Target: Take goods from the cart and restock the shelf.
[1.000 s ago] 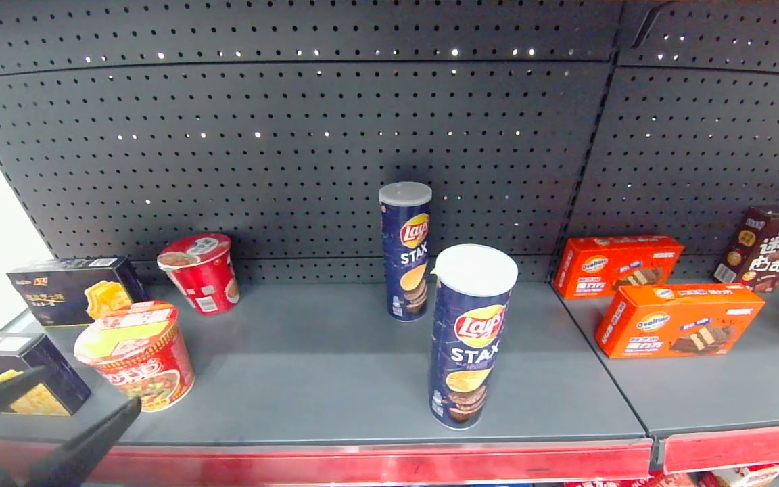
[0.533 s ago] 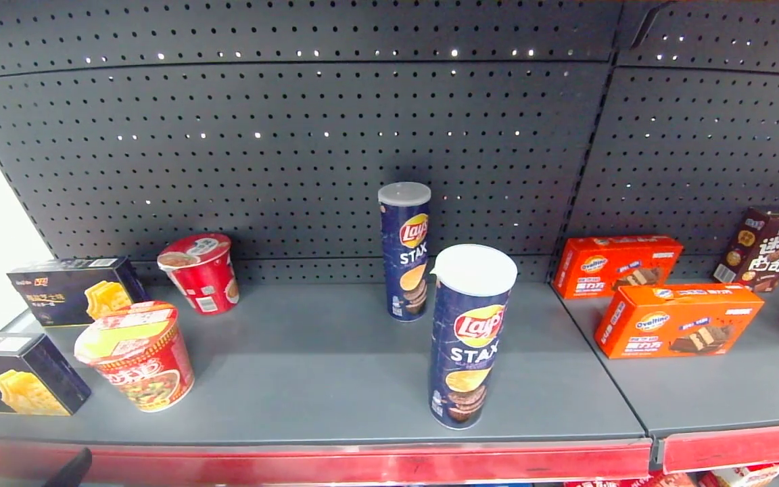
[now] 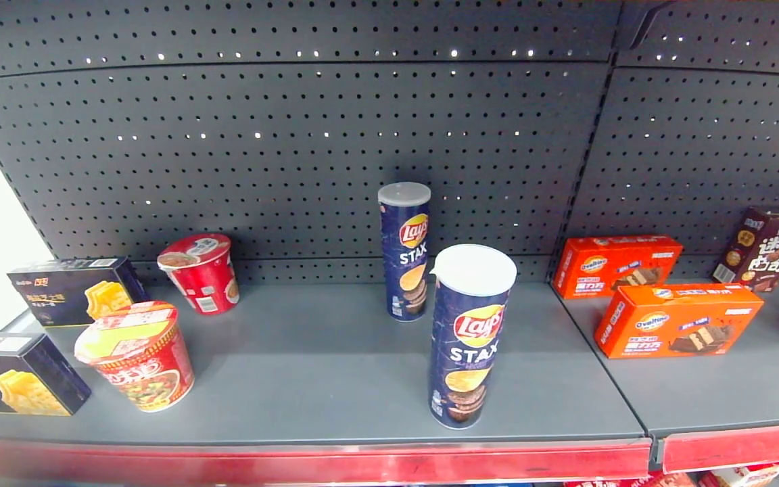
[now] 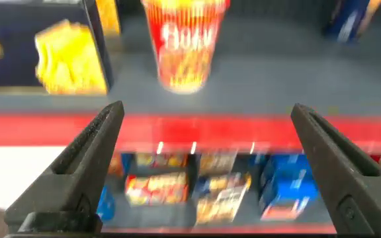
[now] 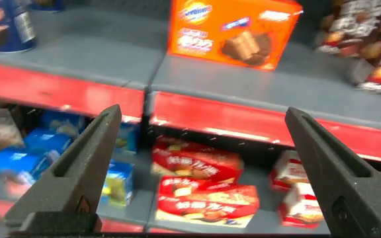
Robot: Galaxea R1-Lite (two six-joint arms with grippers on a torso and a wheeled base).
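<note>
The grey shelf [image 3: 322, 365] carries two tall blue chip cans, one at the back [image 3: 405, 250] and one near the front edge [image 3: 468, 335]. Two red noodle cups [image 3: 138, 355] [image 3: 201, 272] and two dark boxes [image 3: 14, 372] [image 3: 75, 289] stand at the left. My left gripper [image 4: 207, 112] is open and holds nothing, level with the red shelf edge [image 4: 197, 129], below a noodle cup [image 4: 185, 43]. My right gripper [image 5: 202, 112] is open and holds nothing, before the red edge [image 5: 243, 116], below an orange box [image 5: 233, 33].
Two orange boxes [image 3: 677, 319] [image 3: 616, 265] and a brown box [image 3: 765, 249] lie on the right shelf section. The lower shelf holds blue and red packs [image 4: 197, 188] [image 5: 200, 185]. A bare stretch of shelf lies between the noodle cups and the chip cans.
The left gripper's fingers, at the head view's lower left corner a second ago, have dropped down out of that view. The goods on the shelf have not moved.
</note>
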